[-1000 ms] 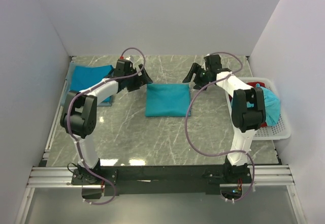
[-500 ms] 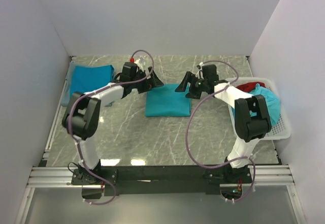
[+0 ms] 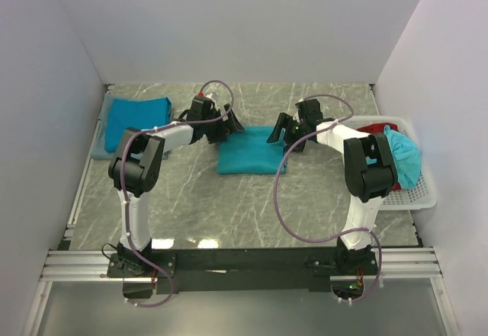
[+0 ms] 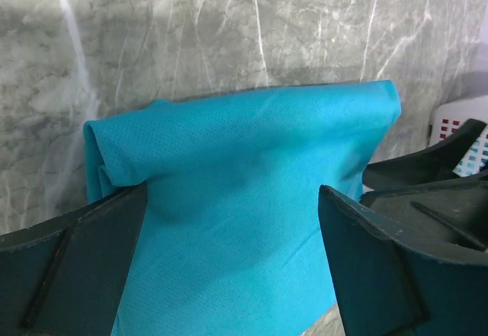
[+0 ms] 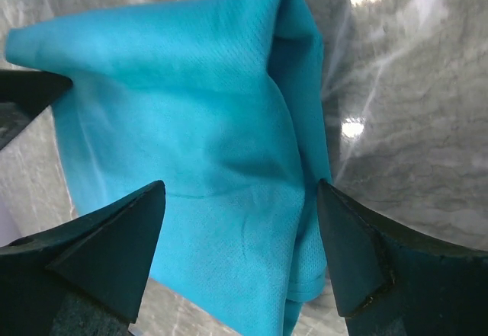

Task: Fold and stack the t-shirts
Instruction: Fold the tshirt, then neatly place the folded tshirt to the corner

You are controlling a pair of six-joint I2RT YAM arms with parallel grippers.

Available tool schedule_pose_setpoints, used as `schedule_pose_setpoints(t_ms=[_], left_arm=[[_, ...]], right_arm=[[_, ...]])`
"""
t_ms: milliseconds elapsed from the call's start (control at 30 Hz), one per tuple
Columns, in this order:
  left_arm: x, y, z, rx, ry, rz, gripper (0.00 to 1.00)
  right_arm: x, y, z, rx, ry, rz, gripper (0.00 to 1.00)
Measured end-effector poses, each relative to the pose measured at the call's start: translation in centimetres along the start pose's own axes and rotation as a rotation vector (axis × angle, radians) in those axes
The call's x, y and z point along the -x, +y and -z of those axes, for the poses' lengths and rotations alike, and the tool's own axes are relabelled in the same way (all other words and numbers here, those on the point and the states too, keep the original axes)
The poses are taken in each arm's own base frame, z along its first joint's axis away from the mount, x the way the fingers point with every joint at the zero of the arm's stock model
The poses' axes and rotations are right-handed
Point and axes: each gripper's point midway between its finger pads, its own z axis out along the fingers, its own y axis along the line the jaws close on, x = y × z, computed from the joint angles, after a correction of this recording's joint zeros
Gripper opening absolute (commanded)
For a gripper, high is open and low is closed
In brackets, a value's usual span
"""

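Centre of the frame, on the marble table (image 3: 191,199): one folded t-shirt (image 3: 252,153), lying flat. A second t-shirt (image 3: 137,116) lies upper left. The left gripper (image 3: 229,125) and right gripper (image 3: 280,132) sit at its far corners, both spread wide, holding nothing. Risk: they pinch only the top layer, and the fold drops open on the lift.

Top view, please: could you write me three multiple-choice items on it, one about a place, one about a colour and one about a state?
1. Where is the basket? A) at the right edge of the table B) far left corner C) centre
2. What colour is the garment beside the crumpled shirt in it? A) yellow B) red C) black
3. How is the left pincer? A) shut on cloth B) shut, empty C) open
Answers: 1 A, it sits at that edge; 2 B, red shows at its far rim; 3 C, it gapes wide over the folded shirt.
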Motion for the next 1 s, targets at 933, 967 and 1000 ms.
schedule_pose_setpoints(t_ms=[933,967,1000], left_arm=[[-1.1,-1.0,11.7,0.106,-0.099,-0.04,1.0],[-1.4,-0.4,11.2,0.124,-0.087,-0.035,0.99],[-1.8,0.4,10.6,0.144,-0.073,-0.029,0.99]], right_arm=[[-0.7,0.3,20.2,-0.083,-0.572,0.105,0.91],[-1.1,0.0,20.3,-0.092,-0.572,0.104,0.91],[-1.3,-0.2,20.4,-0.097,-0.572,0.104,0.91]])
